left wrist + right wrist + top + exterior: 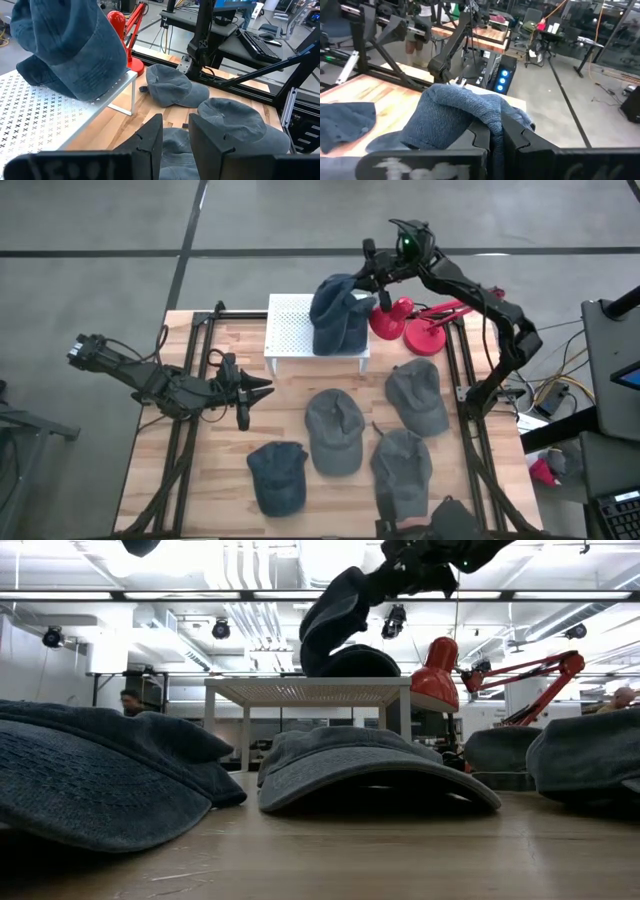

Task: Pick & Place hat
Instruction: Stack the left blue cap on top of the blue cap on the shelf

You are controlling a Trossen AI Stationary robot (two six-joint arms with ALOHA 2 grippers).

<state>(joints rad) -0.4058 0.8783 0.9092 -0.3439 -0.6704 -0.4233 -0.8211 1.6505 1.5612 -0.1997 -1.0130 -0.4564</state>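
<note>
A blue hat [338, 315] hangs from my right gripper [368, 283], which is shut on it above the right part of a white perforated stand [290, 325] at the table's far side. The hat's lower part [75, 75] rests on the stand's top near its right edge. In the low view the hat [335, 620] droops from the gripper onto the stand [300, 690]. My left gripper [262, 390] waits in the air over the table's left half, level and open, with nothing between its fingers [150, 145]. My right gripper pinches a bunched fold of the hat's cloth [492, 114] at the hat's upper end between its two shut fingers. The fingers come nearly level from the table's far right. The hat hangs slack below them, its lower part lying on the stand's top.
Several grey and blue hats [333, 430] [418, 395] [277, 475] lie on the wooden table in front of the stand. A red desk lamp [420, 325] stands just right of the stand. Black frame rails [185, 430] run along both table sides.
</note>
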